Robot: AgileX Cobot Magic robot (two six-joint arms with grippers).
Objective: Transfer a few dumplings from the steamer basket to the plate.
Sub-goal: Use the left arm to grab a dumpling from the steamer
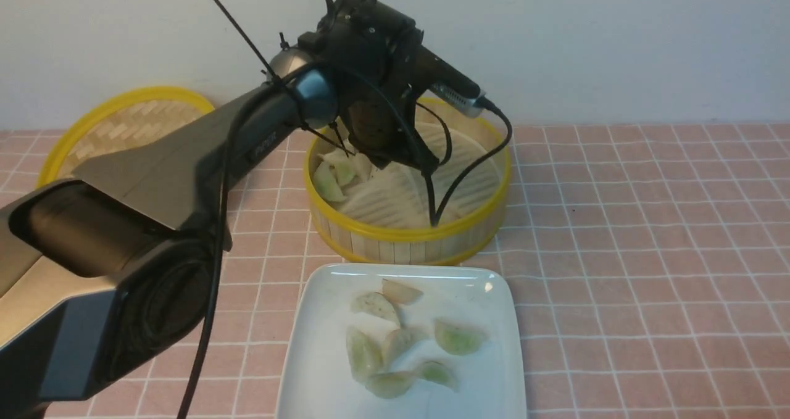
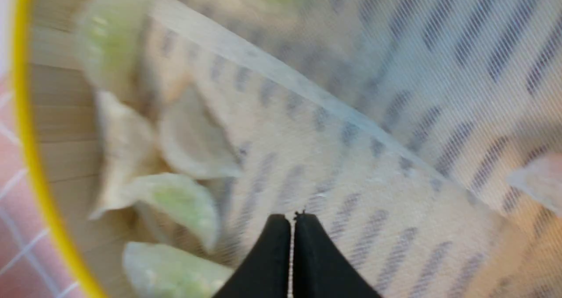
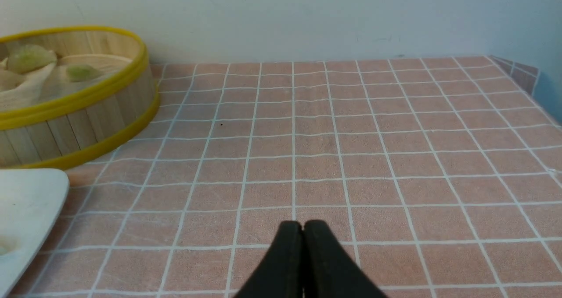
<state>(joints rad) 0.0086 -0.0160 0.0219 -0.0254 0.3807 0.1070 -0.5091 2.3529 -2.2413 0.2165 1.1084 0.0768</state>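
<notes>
The dumplings (image 1: 336, 173) left in the steamer basket (image 1: 407, 237) bunch against the wall on my left side, and a second loose group of dumplings (image 1: 401, 340) lies on the white plate (image 1: 308, 363) just in front of the basket.

Only the front view gives me both groups at once, along with the woven lid (image 1: 123, 129) leaning against the wall at the far left. It hides the left fingertips behind the wrist.

The left wrist view fills that gap. It shows a thin white liner (image 2: 351, 91) with a fold across it over the slatted floor. It also shows one lone dumpling (image 2: 540, 179) well apart from the bunch.

The right wrist view shows the basket from the side with two greenish dumplings above the rim. It also shows a corner of the plate and open pink checked tablecloth (image 3: 351, 135).

Pale lettering sits on the left forearm (image 1: 262, 142), but it is too small for me to read.

The left gripper (image 2: 292, 219) is down inside the basket, its jaws pressed together with nothing between them. The nearest dumpling (image 2: 184, 201) lies just beside the tips, between them and the basket wall, and I cannot tell whether it touches them. The right gripper (image 3: 303, 225) hangs over bare cloth, closed and empty, well away from the basket.
</notes>
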